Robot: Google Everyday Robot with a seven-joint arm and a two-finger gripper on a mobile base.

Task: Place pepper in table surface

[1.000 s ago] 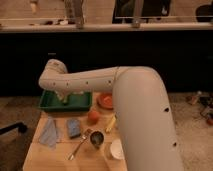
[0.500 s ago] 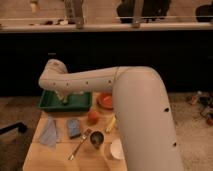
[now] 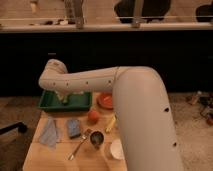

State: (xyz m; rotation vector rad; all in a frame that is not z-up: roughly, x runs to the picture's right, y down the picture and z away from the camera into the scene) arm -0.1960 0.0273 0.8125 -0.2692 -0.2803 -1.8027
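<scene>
My gripper (image 3: 63,96) hangs below the white arm (image 3: 85,80), above the green tray (image 3: 80,103) at the table's far left. A small pale yellow-green thing, possibly the pepper (image 3: 65,98), shows below the gripper inside the tray. I cannot tell whether it is held. The light tan wooden table surface (image 3: 45,152) spreads out in front of the tray. My arm hides the table's right side.
On the table stand a red plate (image 3: 105,100), a red-orange round fruit (image 3: 93,116), a yellow item (image 3: 111,124), a blue sponge (image 3: 74,127), a blue cloth (image 3: 50,134), a spoon (image 3: 79,146), a metal cup (image 3: 96,138) and a white bowl (image 3: 117,149).
</scene>
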